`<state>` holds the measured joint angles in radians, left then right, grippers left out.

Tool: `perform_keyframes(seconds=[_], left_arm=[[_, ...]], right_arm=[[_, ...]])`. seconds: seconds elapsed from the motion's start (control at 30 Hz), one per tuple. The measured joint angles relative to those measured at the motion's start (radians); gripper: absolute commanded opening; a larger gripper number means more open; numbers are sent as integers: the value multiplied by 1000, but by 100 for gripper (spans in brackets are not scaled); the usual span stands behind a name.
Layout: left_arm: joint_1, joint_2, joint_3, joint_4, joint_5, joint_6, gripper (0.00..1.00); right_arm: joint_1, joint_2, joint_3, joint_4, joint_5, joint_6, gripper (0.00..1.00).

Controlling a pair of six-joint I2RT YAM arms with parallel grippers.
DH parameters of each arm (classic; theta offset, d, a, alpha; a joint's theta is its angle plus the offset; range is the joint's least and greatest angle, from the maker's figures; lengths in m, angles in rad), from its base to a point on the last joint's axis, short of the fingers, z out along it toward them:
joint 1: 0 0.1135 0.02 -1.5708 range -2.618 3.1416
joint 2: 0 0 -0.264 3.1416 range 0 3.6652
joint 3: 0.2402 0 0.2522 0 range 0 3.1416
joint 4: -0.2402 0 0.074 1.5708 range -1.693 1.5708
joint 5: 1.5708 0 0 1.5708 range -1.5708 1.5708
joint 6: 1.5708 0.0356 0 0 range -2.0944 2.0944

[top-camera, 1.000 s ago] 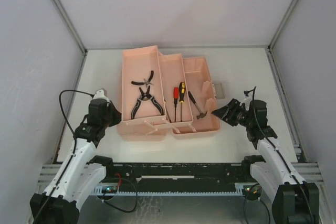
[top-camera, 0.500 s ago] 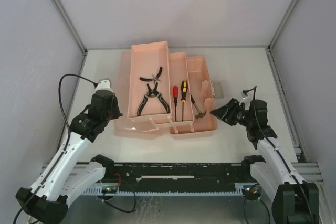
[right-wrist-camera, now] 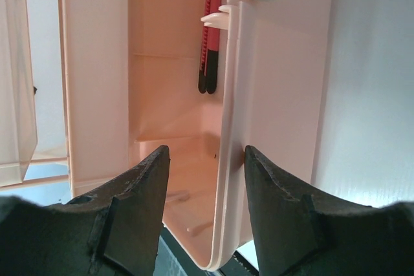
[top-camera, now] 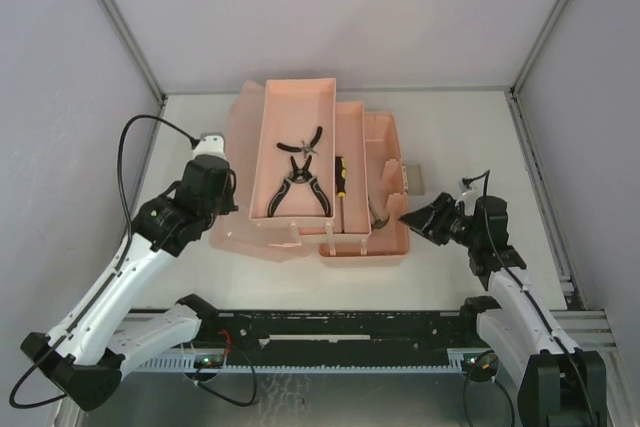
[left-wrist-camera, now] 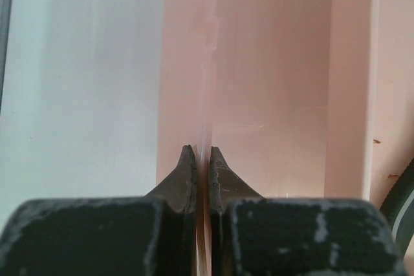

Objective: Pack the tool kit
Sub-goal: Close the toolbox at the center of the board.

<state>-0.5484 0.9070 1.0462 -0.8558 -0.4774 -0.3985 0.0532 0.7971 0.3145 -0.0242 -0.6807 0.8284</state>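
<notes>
Top camera high above, looking down on the whole table (top-camera: 470,147), left wrist camera tight against the toolbox (top-camera: 383,152), right wrist camera close along its right wall, toolbox in all.

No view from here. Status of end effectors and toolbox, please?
Left end effector shut on left toolbox edge. Right end effector open, astride right wall. Pliers tray overlaps screwdrivers. No obstruction seen.

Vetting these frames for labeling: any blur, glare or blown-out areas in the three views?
Top view: soft, even light, faint shadows, toolbox sharp. Left wrist: table washed out almost to white, toolbox up close looks soft and low-contrast, left fingers dark but readable. Right wrist: table bright, right fingers near black and slightly soft, red-handled tool inside in focus.
</notes>
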Motion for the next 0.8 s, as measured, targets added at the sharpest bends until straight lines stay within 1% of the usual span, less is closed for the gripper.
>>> perform_keyframes(seconds=[0.2, 0.43, 0.57, 0.8], left_arm=[[-40, 62, 82, -47, -33, 29, 0], [-150, 159, 215, -120, -137, 54, 0], [-220, 217, 286, -156, -214, 70, 0], [-339, 302, 364, -205, -357, 85, 0]], right_arm=[[2, -48, -103, 113, -5, 127, 50], [2, -111, -169, 190, 18, 244, 50], [2, -120, -183, 217, 25, 283, 50], [2, -114, -197, 255, 33, 315, 50]])
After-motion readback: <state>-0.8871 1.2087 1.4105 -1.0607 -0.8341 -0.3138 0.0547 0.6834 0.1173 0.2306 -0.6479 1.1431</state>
